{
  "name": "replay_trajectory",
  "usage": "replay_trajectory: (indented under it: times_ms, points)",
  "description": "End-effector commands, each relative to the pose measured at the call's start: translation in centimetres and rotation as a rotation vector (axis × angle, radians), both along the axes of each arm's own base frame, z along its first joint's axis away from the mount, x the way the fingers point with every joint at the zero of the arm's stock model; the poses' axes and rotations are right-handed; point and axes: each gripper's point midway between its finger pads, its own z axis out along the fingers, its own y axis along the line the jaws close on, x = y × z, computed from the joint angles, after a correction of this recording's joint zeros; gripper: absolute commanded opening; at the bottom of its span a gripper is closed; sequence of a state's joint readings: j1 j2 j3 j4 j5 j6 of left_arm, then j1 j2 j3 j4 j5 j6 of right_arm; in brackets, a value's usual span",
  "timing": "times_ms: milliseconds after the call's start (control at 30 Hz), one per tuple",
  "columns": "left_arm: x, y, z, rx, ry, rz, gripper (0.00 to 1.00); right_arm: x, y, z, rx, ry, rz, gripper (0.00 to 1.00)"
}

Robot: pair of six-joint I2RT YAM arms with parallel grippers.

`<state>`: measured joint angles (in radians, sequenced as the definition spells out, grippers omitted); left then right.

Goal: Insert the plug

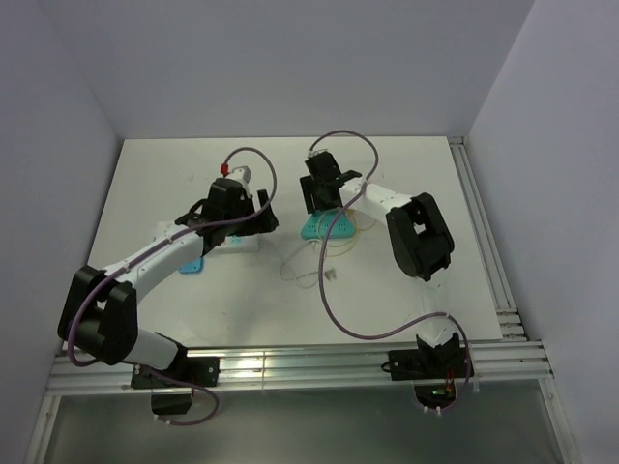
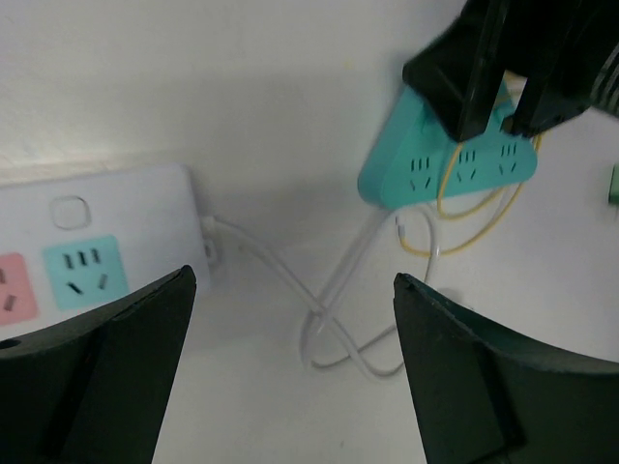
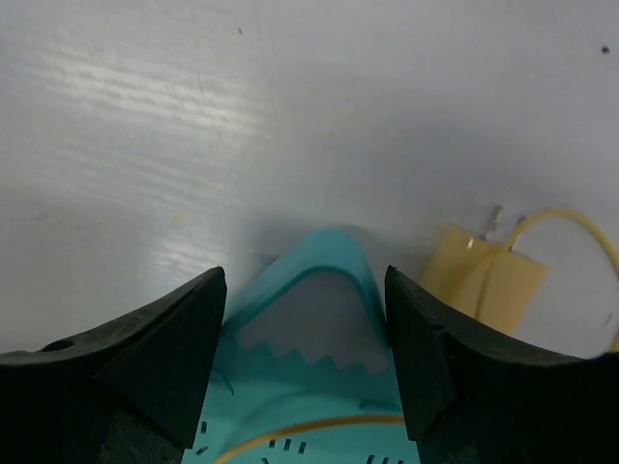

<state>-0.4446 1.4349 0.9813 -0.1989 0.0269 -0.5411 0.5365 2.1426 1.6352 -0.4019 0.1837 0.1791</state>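
A teal power strip (image 1: 322, 228) lies mid-table and shows in the left wrist view (image 2: 435, 166) and the right wrist view (image 3: 324, 324). My right gripper (image 3: 305, 280) is open, low over its pointed end, one finger on each side. A yellow plug (image 3: 486, 276) with bare prongs lies just right of the strip on a yellow cable (image 2: 476, 215). A white power strip (image 2: 97, 217) with coloured socket panels lies under my left gripper (image 2: 295, 280), which is open and empty above its looped white cable (image 2: 338, 324).
The white cable (image 1: 308, 263) and the yellow cable spread over the table in front of the teal strip. A small white piece (image 1: 330, 275) lies at the cable's end. A purple arm cable (image 1: 334, 290) hangs over the middle. White walls close in the table.
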Motion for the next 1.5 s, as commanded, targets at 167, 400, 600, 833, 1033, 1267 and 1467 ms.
replay_trajectory:
  times_ms: [167,400,600,833,1033,1267,1467]
  points:
    - [-7.4,-5.9,-4.3,-0.014,0.106,-0.238,0.91,-4.4,-2.5,-0.2,-0.021,0.015,0.021,0.70]
    - [-10.7,-7.0,-7.2,0.104,0.158,-0.281,0.92,-5.1,-2.3,0.4,0.023,0.012,0.018,0.70]
    - [-9.0,-3.4,-11.2,0.357,0.215,-0.138,0.84,-6.3,-2.0,0.8,0.071,0.014,0.022,0.70]
    - [-8.1,-2.7,-13.9,0.378,0.271,-0.126,0.77,-8.0,-1.9,-0.1,0.104,0.054,0.026,0.68]
    - [-3.3,1.7,-12.6,0.324,0.258,0.020,0.66,-10.4,-1.1,-0.7,0.120,0.076,0.054,0.67]
    - [4.0,3.8,-9.2,0.329,0.181,0.145,0.63,-12.7,0.3,-1.2,0.137,0.097,0.101,0.66]
    - [7.9,3.4,-7.3,0.310,0.138,0.171,0.70,-14.6,2.3,0.2,0.231,0.109,0.167,0.67]
